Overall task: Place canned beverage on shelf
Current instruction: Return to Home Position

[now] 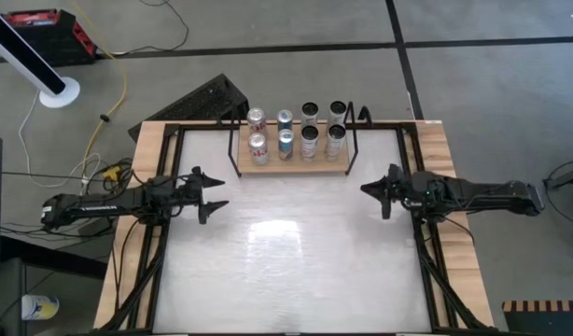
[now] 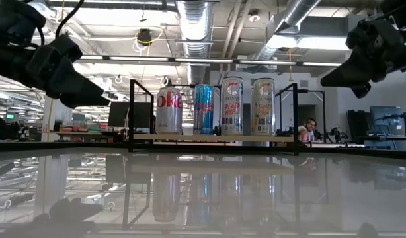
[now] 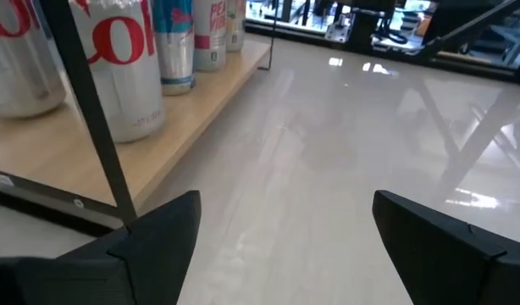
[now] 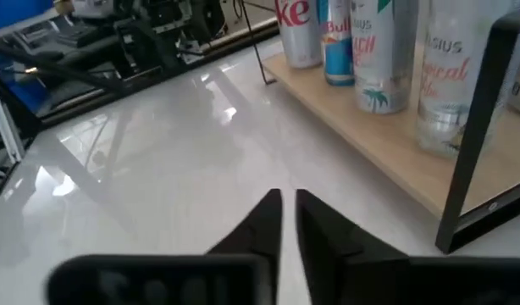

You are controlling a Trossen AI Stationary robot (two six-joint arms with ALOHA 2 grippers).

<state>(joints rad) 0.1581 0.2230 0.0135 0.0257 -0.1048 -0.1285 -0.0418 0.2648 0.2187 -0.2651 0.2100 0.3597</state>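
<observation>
The left pincer [image 1: 216, 193] is spread wide, just left of the shelf [image 1: 296, 169]. The right pincer [image 1: 369, 189] is pressed together, right of the shelf. Eight cans [image 1: 309, 142] stand on the shelf in two rows.

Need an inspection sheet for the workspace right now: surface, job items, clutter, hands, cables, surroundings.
Surface: white tabletop, glossy, reflections only.
Job's things: shelf at the table's far edge; eight cans upright on it, two rows of four.
Clutter: nothing seen on the tabletop.
Hands: left hand open, right hand shut; both empty, raised, in front of the shelf.
Cables: yellow cable and dark ones on the floor left of the table.
Surroundings: red-and-black box on the floor; person in the room behind.
</observation>
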